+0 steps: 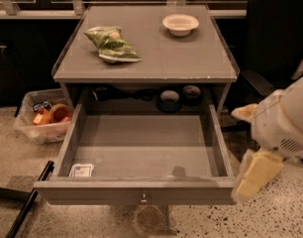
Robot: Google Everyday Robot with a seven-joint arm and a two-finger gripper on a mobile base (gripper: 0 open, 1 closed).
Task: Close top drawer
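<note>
- Top drawer [92, 193] is pulled fully out beneath the desk [156, 53]; closing is not yet begun.
- Gripper [254, 176] hangs just beside the drawer front's right end; I cannot tell its opening.
- Left: the whole push in.

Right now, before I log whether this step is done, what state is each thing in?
top drawer, open, pulled far out.
gripper, low beside the drawer's front right corner, off the knob.
white packet, lying flat in the drawer's front left corner.
chip bag, lying above the drawer.
bowl, upright, looks empty.
plastic bin, on the floor, uncovered, things inside.
</note>
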